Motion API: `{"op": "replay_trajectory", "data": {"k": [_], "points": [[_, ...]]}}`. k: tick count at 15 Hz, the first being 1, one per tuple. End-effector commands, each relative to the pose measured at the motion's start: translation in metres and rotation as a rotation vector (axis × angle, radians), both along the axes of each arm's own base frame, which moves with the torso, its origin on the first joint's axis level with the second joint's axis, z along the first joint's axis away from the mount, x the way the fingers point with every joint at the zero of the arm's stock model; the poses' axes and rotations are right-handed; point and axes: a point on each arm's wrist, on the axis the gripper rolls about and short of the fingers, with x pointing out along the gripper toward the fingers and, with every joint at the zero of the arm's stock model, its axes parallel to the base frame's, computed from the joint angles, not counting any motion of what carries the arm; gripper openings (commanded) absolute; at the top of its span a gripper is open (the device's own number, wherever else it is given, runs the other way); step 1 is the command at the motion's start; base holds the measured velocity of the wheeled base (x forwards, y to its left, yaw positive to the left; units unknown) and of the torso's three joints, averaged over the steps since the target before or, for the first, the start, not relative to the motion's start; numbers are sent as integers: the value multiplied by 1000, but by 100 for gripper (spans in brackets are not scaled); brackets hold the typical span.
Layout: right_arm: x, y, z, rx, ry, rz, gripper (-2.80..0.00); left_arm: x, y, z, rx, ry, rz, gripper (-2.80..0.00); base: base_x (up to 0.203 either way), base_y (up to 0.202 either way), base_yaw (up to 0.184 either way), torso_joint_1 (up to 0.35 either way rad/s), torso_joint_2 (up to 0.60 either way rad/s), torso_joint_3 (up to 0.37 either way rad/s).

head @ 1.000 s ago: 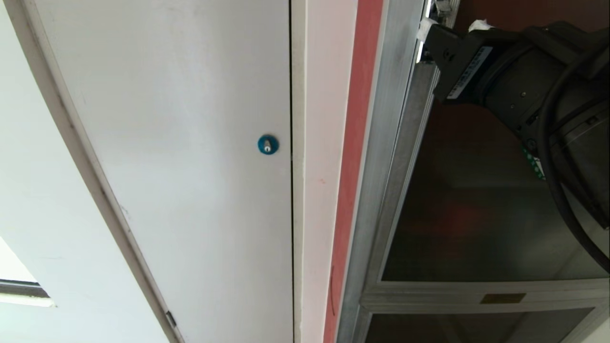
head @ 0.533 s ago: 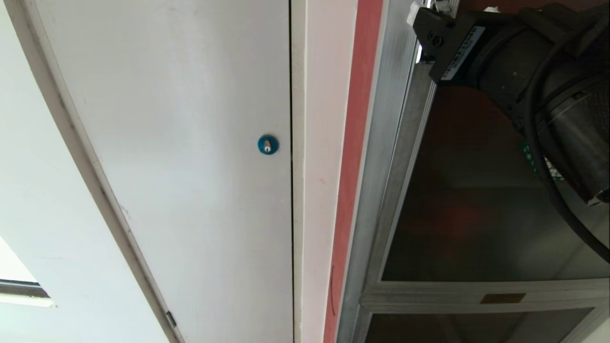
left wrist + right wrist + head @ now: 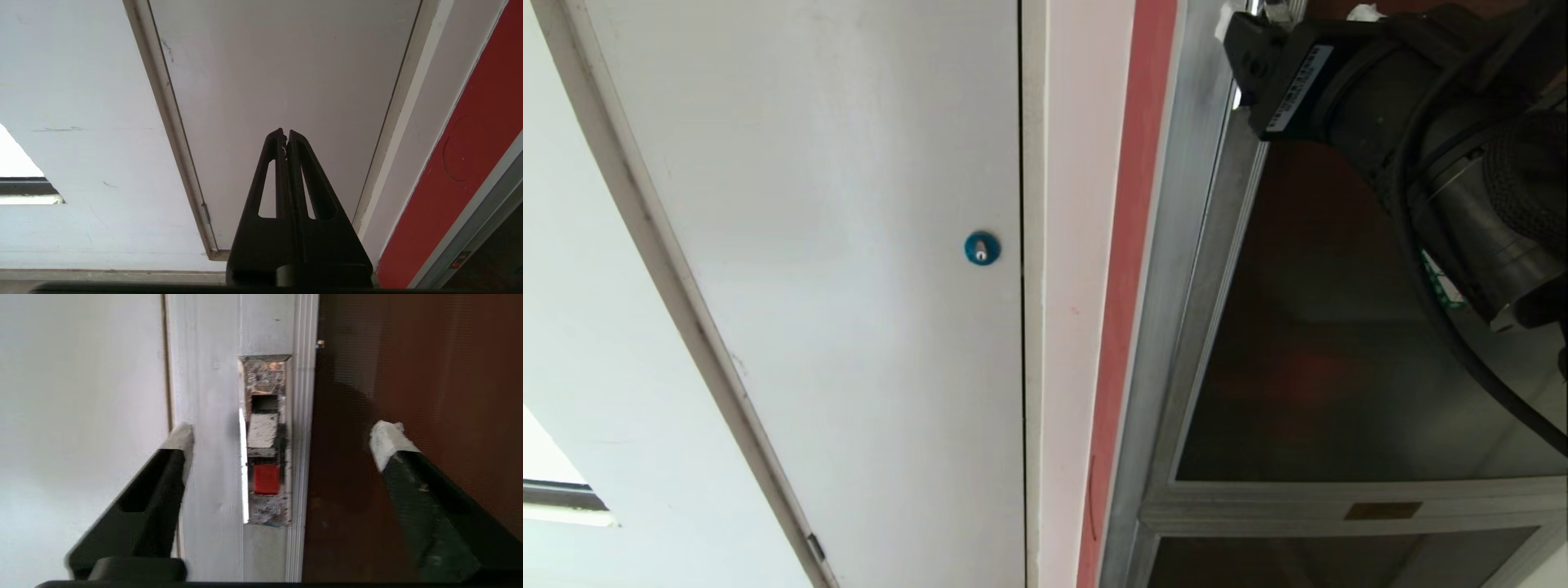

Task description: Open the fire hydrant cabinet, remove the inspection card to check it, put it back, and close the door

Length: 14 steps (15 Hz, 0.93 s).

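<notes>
Overhead, white wall point(image 3: 588, 269) and plain white door point(image 3: 849, 286); right gripper point(image 3: 282, 433) agape at silver cabinet frame point(image 3: 212, 416), left gripper point(image 3: 286, 136) closed

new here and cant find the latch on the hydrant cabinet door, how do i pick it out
Find the dark tinted glass door. Its silver frame strip runs along the edge beside the white wall. The latch is a worn recessed slot in that strip, the only part with a red tab.
</notes>
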Motion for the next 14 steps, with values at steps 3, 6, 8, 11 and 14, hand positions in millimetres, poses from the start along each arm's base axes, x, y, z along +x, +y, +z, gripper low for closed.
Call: {"op": "replay_trajectory", "data": {"k": [3,6,8,11,14], "points": [[3,1,0,-1,-2,-8,-280,1,0,-4,0,15,0,-280,0,0,0,0,0,0],[8,5,-3,-10,5,-5,-280,1,0,-4,0,15,0,-280,0,0,0,0,0,0],[9,6,-3,-8,4,-4,-280,1,0,-4,0,14,0,-280,0,0,0,0,0,0],[10,6,-2,-9,4,-3,-280,1,0,-4,0,15,0,-280,0,0,0,0,0,0],[8,5,-1,-3,-2,-1,-280,1,0,-3,0,13,0,-280,0,0,0,0,0,0]]}}
